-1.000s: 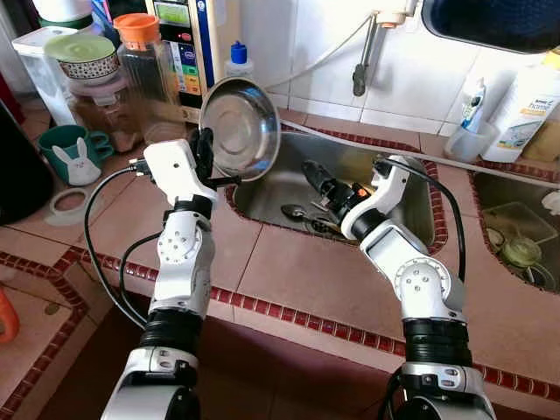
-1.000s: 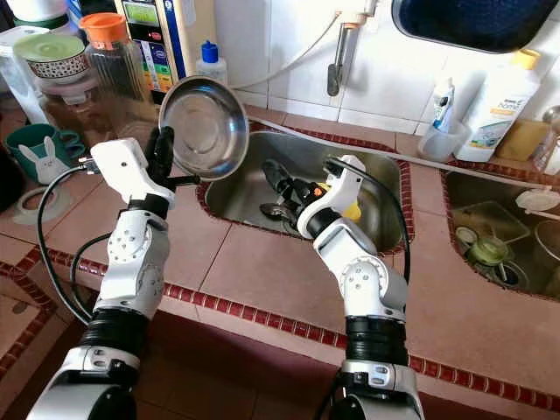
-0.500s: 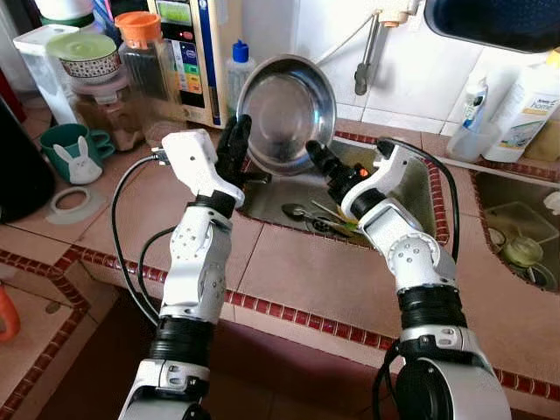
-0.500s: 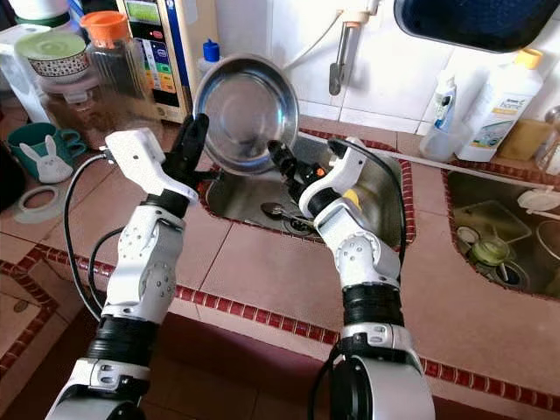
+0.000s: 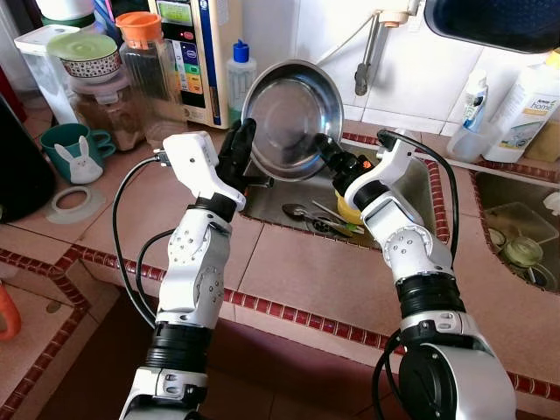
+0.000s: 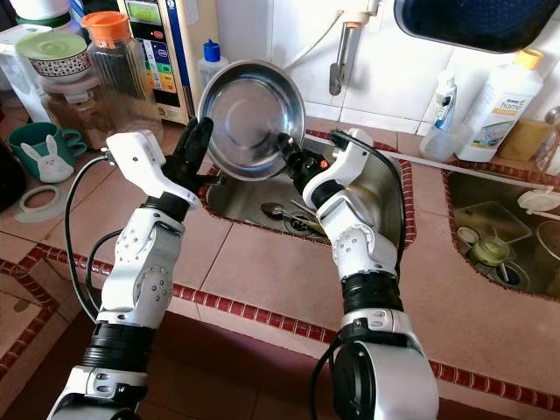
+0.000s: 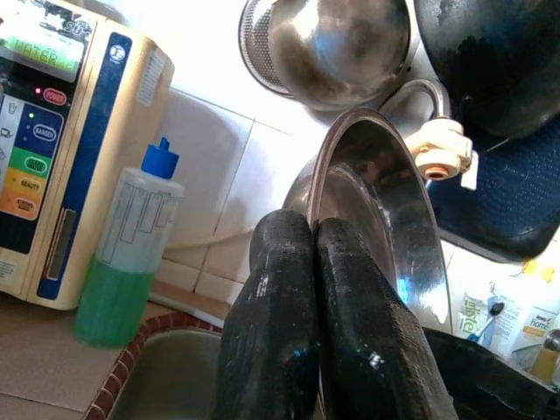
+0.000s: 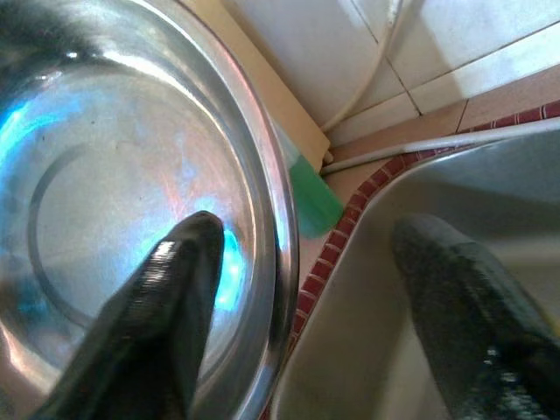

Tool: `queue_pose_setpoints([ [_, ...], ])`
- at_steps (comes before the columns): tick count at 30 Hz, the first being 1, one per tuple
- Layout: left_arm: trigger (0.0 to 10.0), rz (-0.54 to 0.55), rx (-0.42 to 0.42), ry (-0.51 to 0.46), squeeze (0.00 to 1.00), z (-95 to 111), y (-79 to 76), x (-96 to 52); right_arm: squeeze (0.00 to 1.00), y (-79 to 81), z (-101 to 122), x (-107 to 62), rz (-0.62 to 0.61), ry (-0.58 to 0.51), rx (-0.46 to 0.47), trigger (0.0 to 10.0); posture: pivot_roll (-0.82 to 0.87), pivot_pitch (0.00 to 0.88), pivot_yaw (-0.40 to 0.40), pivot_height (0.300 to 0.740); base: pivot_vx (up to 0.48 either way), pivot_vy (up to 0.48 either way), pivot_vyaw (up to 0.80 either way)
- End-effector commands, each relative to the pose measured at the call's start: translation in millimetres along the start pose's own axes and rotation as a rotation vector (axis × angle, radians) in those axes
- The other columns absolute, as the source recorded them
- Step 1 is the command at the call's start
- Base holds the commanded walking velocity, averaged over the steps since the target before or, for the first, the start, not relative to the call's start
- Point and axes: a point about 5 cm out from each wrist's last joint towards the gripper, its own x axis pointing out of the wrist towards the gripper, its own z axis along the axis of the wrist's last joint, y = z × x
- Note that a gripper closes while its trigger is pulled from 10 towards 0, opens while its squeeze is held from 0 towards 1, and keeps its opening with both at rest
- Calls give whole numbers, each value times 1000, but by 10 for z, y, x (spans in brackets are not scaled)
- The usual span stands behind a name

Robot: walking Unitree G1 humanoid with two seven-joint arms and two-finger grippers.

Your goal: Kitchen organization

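A round steel bowl is held up on edge over the back left corner of the sink, its hollow facing me. My left gripper is shut on the bowl's left rim; in the left wrist view its fingers press together at the rim. My right gripper is open at the bowl's lower right rim. The right wrist view has one finger inside the bowl and the other outside, over the sink.
Spoons and a yellow item lie in the sink. A water machine, a green bottle, jars and a teal mug crowd the left. Soap bottles and a second basin are on the right.
My left arm carried the bowl to the right, from the counter edge to above the sink. My right gripper moved a little over the sink and now straddles the bowl's rim.
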Motion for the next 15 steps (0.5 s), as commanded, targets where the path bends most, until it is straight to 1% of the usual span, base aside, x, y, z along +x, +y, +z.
queue_pose_setpoints([
  [1,0,-37,-29,-8,0,28,-87,0,0,3,28,26,2,-9,15,0,74,22,-34,740,0,0,0],
  [7,0,-38,-40,-3,0,27,-96,-16,0,7,11,38,10,-8,46,0,76,25,-35,740,0,0,0],
  [11,0,-25,-89,30,0,-17,-71,-56,0,-5,0,47,28,-5,112,0,79,30,-32,740,0,0,0],
  [15,0,-7,-92,49,0,-48,-27,-97,0,-21,12,43,23,-11,116,0,78,33,-30,740,0,0,0],
])
